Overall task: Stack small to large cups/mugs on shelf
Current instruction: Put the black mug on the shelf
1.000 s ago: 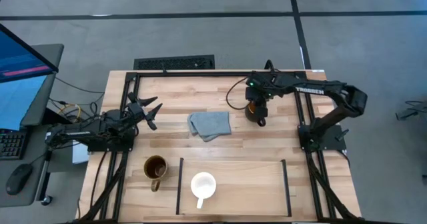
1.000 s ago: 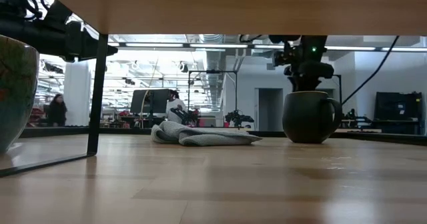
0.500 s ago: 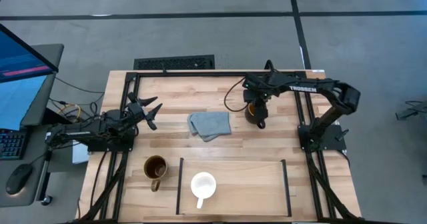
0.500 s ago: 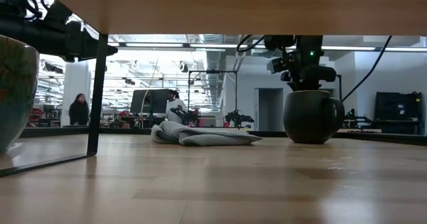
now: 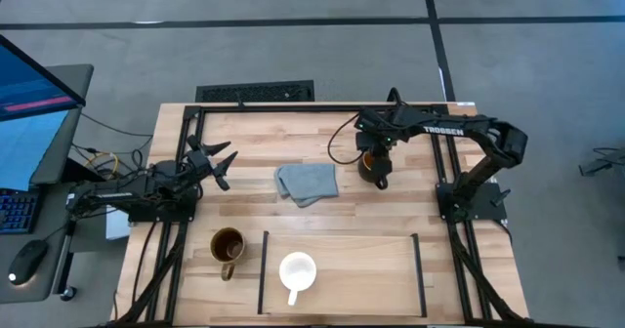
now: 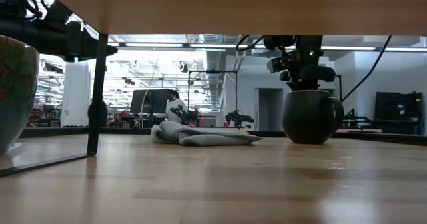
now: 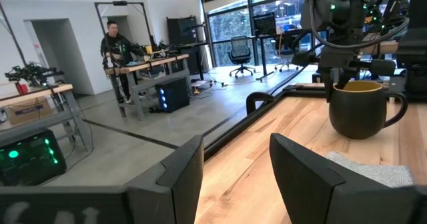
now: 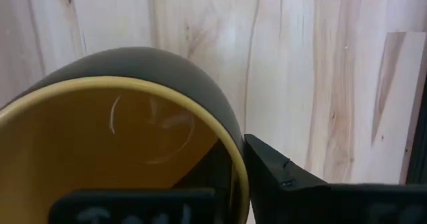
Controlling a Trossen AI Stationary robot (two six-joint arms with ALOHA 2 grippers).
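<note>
High view showed the small white mug (image 5: 297, 270) already on the shelf (image 5: 371, 269); the brownish-gold mug (image 5: 228, 246) sat on the counter (image 5: 254, 172) just outside the shelf's left bar, so two mugs were left. Right gripper (image 5: 376, 165) was at the dark mug (image 5: 370, 164) far across the counter, fingers straddling its rim, one inside, one outside; clamped or not, cannot tell. Left gripper (image 5: 219, 164) waited spread, well apart.

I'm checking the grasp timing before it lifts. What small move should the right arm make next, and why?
Probably close the right end effector on the dark mug's rim. One finger sits outside the wall and another appears to reach inside, the mug rests on the table, and the white mug already stands on the shelf.
</note>
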